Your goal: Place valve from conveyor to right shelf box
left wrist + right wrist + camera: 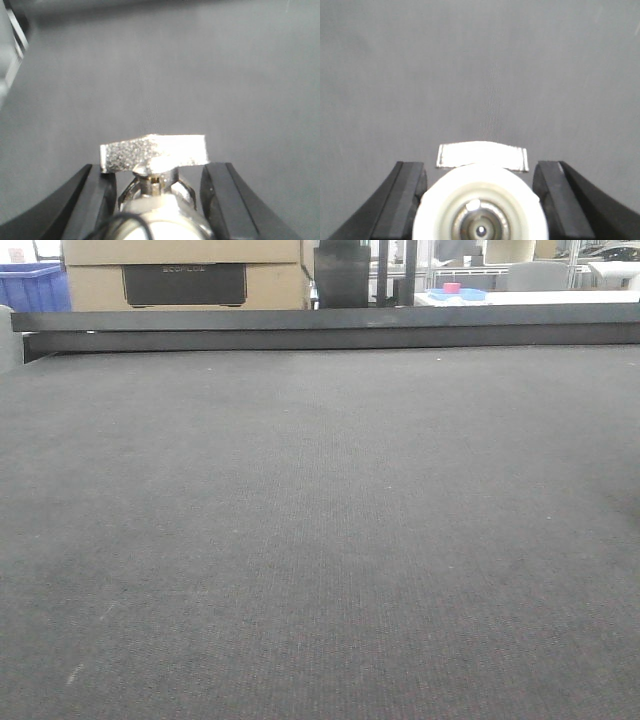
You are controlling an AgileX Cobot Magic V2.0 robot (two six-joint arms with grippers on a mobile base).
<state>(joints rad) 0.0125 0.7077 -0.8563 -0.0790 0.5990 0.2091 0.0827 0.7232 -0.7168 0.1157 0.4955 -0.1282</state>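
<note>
We see a bare metal valve (155, 157), its flat silver handle lying crosswise, pinched between the dark fingers of the left tool (159, 175). The right tool (480, 170) likewise pinches a white-faced valve (480, 210), with a similar handle on its far side. Both valves appear lifted off the conveyor (320, 540). The front view shows only woven belt up to the far rail (320, 328), and neither arm appears there. The shelf box is in no view. We judge the main risk to be a slip. The round, smooth bodies could rotate or drop from the grip during the swing to the right, and a protruding handle could catch on the box's rim.
</note>
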